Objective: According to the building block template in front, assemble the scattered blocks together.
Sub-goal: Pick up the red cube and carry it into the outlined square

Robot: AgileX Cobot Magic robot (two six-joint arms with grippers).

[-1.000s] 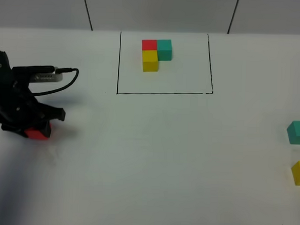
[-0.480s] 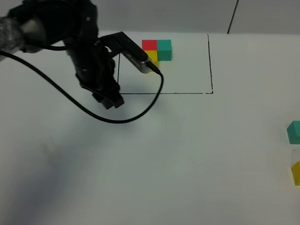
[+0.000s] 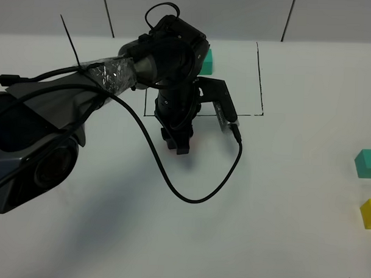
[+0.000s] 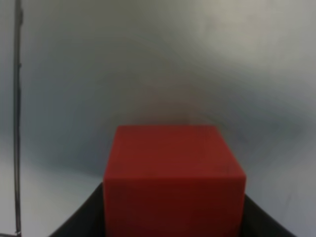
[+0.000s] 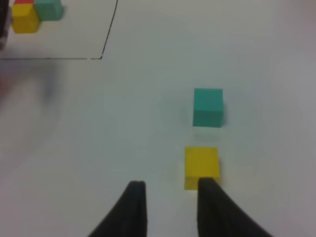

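Yellow cube [image 5: 202,163] near teal cube [image 5: 208,107]

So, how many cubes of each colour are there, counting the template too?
Red cubes: 2 (held red cube, template red cube)
Yellow cubes: 2 (loose yellow cube, template yellow cube)
Teal cubes: 2 (loose teal cube, template teal cube)
Total: 6
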